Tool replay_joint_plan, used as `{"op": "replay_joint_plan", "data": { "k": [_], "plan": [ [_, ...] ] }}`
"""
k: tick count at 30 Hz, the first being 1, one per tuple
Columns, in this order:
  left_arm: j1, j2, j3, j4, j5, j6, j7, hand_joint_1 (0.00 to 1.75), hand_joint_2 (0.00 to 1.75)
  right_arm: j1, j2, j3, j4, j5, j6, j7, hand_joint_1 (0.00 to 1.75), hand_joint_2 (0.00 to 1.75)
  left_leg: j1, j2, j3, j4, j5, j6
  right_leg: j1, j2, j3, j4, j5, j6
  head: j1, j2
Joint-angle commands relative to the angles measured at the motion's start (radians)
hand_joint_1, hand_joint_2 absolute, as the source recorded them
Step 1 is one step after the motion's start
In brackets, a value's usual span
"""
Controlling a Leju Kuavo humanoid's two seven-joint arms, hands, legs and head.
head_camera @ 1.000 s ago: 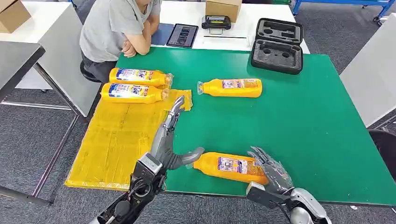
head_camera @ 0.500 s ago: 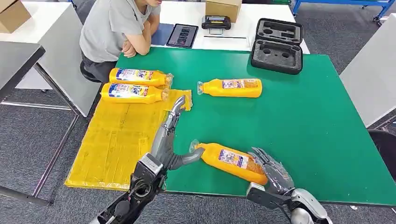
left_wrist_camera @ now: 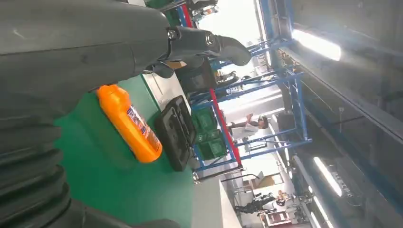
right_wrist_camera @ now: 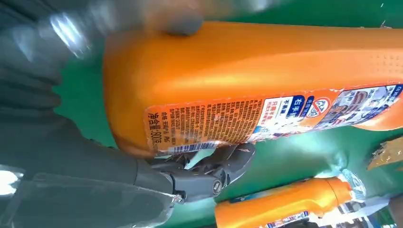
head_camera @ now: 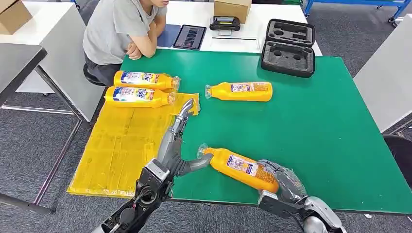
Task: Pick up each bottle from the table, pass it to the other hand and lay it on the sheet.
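right hand [head_camera: 284, 180]: wrapped around the base end of the near bottle [head_camera: 240, 168]; wrist view shows thumb and fingers [right_wrist_camera: 223, 166] clamped on opposite faces of the body. Grasping.
left hand [head_camera: 176, 141]: holds nothing, fingers stretched flat over the green table [head_camera: 316, 126] toward the sheet, thumb out sideways touching or just short of the bottle's neck. Can't tell which.
near bottle, position: near front table edge, between my two hands, base in the right hand. Neck end looks tilted up off the table; my read, not certain.
near bottle, axis: long axis runs across me, slightly diagonal. Cap [head_camera: 202, 150] points to my left and a bit away, toward the yellow sheet [head_camera: 121, 145]; base toward my right.
step: right hand picking the bottle up on its own, as I judge it.
how to do it well: keep the right grip low on the base. Close right fully before lifting. Keep the axis as is, so it lays down parallel to the others.
risk: smooth plastic, end grip, long lever; could swing or slip.
other bottles: two on sheet [head_camera: 141, 87] at its far end, lying side by side, caps to my right. One spare bottle [head_camera: 240, 91] on the table beyond, cap to my left.
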Motion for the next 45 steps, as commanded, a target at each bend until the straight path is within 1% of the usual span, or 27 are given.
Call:
{"op": "replay_joint_plan", "data": {
  "k": [1,3,6,7,10,11,13,16,18,19,20,21,24,25,26,28,29,32,35,37,38,39,40,41,43,44,45],
  "plan": [
    [-0.039,0.009,-0.031,0.06,0.002,-0.001,0.003,0.0,1.75,0.007,0.007,0.009,0.032,-0.001,-0.001,-0.004,1.75,1.75,0.001,-0.001,0.003,-0.001,-0.001,-0.002,0.001,-0.001,0.003,-0.001,-0.001,-0.002,0.0,0.0],
    [-0.041,0.009,-0.031,0.059,0.006,0.002,0.003,0.0,1.75,0.006,0.005,0.004,0.04,-0.002,-0.004,-0.011,1.75,1.75,0.002,-0.001,0.006,0.0,-0.003,-0.003,0.002,0.0,0.007,-0.002,-0.002,-0.004,0.0,0.0],
    [-0.041,0.009,-0.03,0.059,0.008,-0.001,0.003,0.0,1.75,0.0,0.001,0.003,0.051,-0.004,0.001,-0.012,1.75,1.75,0.001,-0.001,0.002,-0.001,-0.001,-0.001,0.001,-0.001,0.003,-0.001,-0.001,-0.001,0.0,0.0],
    [-0.041,0.009,-0.03,0.059,0.008,-0.001,0.003,0.0,1.75,0.0,0.001,0.003,0.051,-0.004,0.001,-0.012,1.75,1.75,0.002,-0.001,0.005,-0.001,-0.002,-0.002,0.002,-0.001,0.006,-0.002,-0.001,-0.003,0.0,0.0],
    [-0.038,0.009,-0.028,0.061,0.011,-0.004,0.003,0.0,1.75,-0.003,-0.004,-0.001,0.072,-0.009,0.007,-0.013,1.75,1.75,0.001,-0.001,0.004,-0.001,-0.001,-0.002,0.001,-0.001,0.005,-0.002,-0.001,-0.002,0.0,0.0],
    [-0.038,0.009,-0.026,0.062,0.013,-0.003,0.003,0.0,1.75,-0.001,0.004,-0.007,0.075,-0.015,-0.001,-0.016,1.75,1.75,0.002,-0.001,0.006,-0.001,-0.002,-0.003,0.002,-0.001,0.007,-0.002,-0.002,-0.003,0.0,0.0],
    [-0.031,0.01,-0.02,0.044,0.02,0.021,0.003,0.0,1.75,-0.003,0.029,-0.023,0.077,-0.033,-0.023,-0.042,1.75,1.75,0.001,-0.001,0.003,-0.001,-0.001,-0.002,0.001,-0.001,0.004,-0.002,-0.001,-0.002,0.0,0.0],
    [-0.014,0.008,-0.003,-0.009,0.023,0.145,0.003,0.0,1.75,-0.028,0.092,-0.077,0.073,-0.13,-0.038,-0.109,1.75,1.75,0.002,0.0,0.005,-0.001,-0.002,-0.002,0.002,0.001,0.005,-0.002,-0.001,-0.003,0.0,0.0],
    [-0.001,-0.01,0.033,-0.043,0.039,0.281,0.003,0.0,1.75,-0.05,0.136,-0.125,0.074,-0.244,-0.021,-0.17,1.75,1.75,0.002,0.002,0.004,0.0,-0.002,-0.002,0.002,0.002,0.005,-0.001,-0.001,-0.003,0.0,0.0],
    [0.002,-0.014,0.041,-0.053,0.039,0.324,0.003,0.0,1.75,-0.055,0.144,-0.134,0.075,-0.266,-0.019,-0.177,1.75,1.75,0.002,0.003,0.002,0.0,-0.001,-0.002,0.002,0.003,0.002,-0.001,0.0,-0.002,0.0,0.0],
    [0.0,-0.012,0.032,-0.069,0.03,0.409,0.003,0.0,1.75,-0.066,0.156,-0.15,0.079,-0.296,-0.032,-0.187,1.75,1.75,0.002,0.005,0.003,0.0,-0.002,-0.003,0.002,0.005,0.003,0.0,0.0,-0.003,0.0,0.0],
    [0.0,-0.012,0.032,-0.069,0.03,0.409,0.003,0.0,1.75,-0.066,0.156,-0.15,0.079,-0.296,-0.032,-0.187,1.75,1.75,0.001,0.003,0.001,0.0,-0.001,-0.002,0.001,0.003,0.001,0.0,0.0,-0.002,0.0,0.0],
    [0.0,-0.012,0.032,-0.069,0.03,0.409,0.003,0.0,1.75,-0.066,0.156,-0.15,0.079,-0.296,-0.032,-0.187,1.75,1.75,0.002,0.003,0.004,0.0,-0.002,-0.003,0.002,0.003,0.004,-0.001,-0.001,-0.003,0.0,0.0],
    [-0.001,-0.011,0.032,-0.073,0.031,0.442,0.003,0.0,1.75,-0.067,0.16,-0.16,0.078,-0.307,-0.044,-0.193,1.75,1.75,0.002,0.002,0.003,0.0,-0.001,-0.002,0.002,0.002,0.004,-0.001,-0.001,-0.002,0.0,0.0],
    [0.014,-0.024,0.061,-0.091,0.038,0.454,0.003,0.0,1.75,-0.067,0.168,-0.17,0.077,-0.319,-0.06,-0.195,1.75,1.75,0.002,0.002,0.004,0.0,-0.002,-0.002,0.002,0.002,0.005,-0.001,-0.001,-0.003,0.0,0.0],
    [0.032,-0.038,0.086,-0.119,0.031,0.454,0.003,0.0,1.75,-0.063,0.172,-0.177,0.072,-0.335,-0.058,-0.196,1.75,1.75,0.003,0.004,0.008,0.0,-0.004,-0.004,0.003,0.004,0.009,-0.002,-0.002,-0.004,0.0,0.0],
    [0.039,-0.045,0.098,-0.131,0.022,0.454,0.003,0.0,1.75,-0.062,0.174,-0.181,0.07,-0.343,-0.057,-0.197,1.75,1.75,0.001,0.003,0.002,0.0,-0.002,-0.002,0.001,0.003,0.003,0.0,-0.001,-0.002,0.0,0.0],
    [0.08,-0.08,0.168,-0.184,-0.038,0.454,0.003,0.0,1.75,-0.063,0.183,-0.188,0.079,-0.358,-0.068,-0.201,1.75,1.75,0.002,0.003,0.004,0.0,-0.003,-0.003,0.002,0.004,0.005,-0.001,-0.002,-0.003,0.0,0.0],
    [0.115,-0.104,0.225,-0.239,-0.009,0.454,0.003,0.0,1.75,-0.066,0.193,-0.205,0.086,-0.393,-0.084,-0.214,1.75,1.75,0.001,0.003,0.003,0.0,-0.002,-0.002,0.001,0.003,0.003,0.0,-0.001,-0.002,0.0,0.0],
    [0.117,-0.102,0.224,-0.242,-0.008,0.454,0.003,0.0,1.75,-0.065,0.194,-0.209,0.084,-0.396,-0.087,-0.216,1.75,1.75,0.001,0.003,0.002,0.0,-0.002,-0.002,0.001,0.004,0.003,0.0,-0.001,-0.002,0.0,0.0],
    [0.122,-0.099,0.214,-0.231,0.064,0.454,0.003,0.0,1.75,-0.056,0.197,-0.214,0.073,-0.409,-0.101,-0.225,1.73,1.75,0.001,0.002,0.0,0.0,-0.001,-0.001,0.001,0.002,0.001,0.0,0.0,-0.001,0.0,0.0],
    [0.122,-0.099,0.206,-0.207,0.12,0.426,0.003,0.0,1.75,-0.051,0.2,-0.218,0.063,-0.42,-0.11,-0.234,1.75,1.75,0.002,0.004,0.005,0.0,-0.004,-0.003,0.002,0.004,0.006,-0.001,-0.002,-0.004,0.0,0.0],
    [0.131,-0.124,0.243,-0.165,0.18,0.299,0.003,0.0,1.75,-0.04,0.201,-0.221,0.044,-0.432,-0.121,-0.247,1.75,1.75,0.001,0.002,0.002,-0.001,-0.002,-0.002,0.001,0.002,0.003,-0.001,-0.001,-0.002,0.0,0.0],
    [0.141,-0.159,0.289,-0.103,0.213,0.157,0.003,0.0,1.75,-0.025,0.205,-0.225,0.018,-0.452,-0.127,-0.265,1.75,1.75,0.002,0.002,0.004,-0.001,-0.002,-0.003,0.002,0.003,0.004,-0.001,-0.001,-0.003,0.0,0.0],
    [0.142,-0.182,0.307,-0.057,0.195,0.102,0.003,0.0,1.75,-0.015,0.208,-0.225,-0.003,-0.462,-0.132,-0.273,1.75,1.75,0.002,0.002,0.005,-0.001,-0.003,-0.003,0.002,0.002,0.006,-0.002,-0.001,-0.003,0.0,0.0],
    [0.142,-0.182,0.307,-0.057,0.195,0.102,0.003,0.0,1.75,-0.015,0.208,-0.225,-0.003,-0.462,-0.132,-0.273,1.75,1.75,0.002,0.001,0.006,-0.002,-0.003,-0.003,0.002,0.001,0.008,-0.003,-0.001,-0.003,0.0,0.0],
    [0.142,-0.182,0.307,-0.057,0.195,0.102,0.003,0.0,1.75,-0.015,0.208,-0.225,-0.003,-0.462,-0.132,-0.273,1.75,1.75,0.001,0.0,0.004,-0.001,-0.002,-0.002,0.001,0.001,0.005,-0.002,-0.001,-0.002,0.0,0.0]
  ]
}}
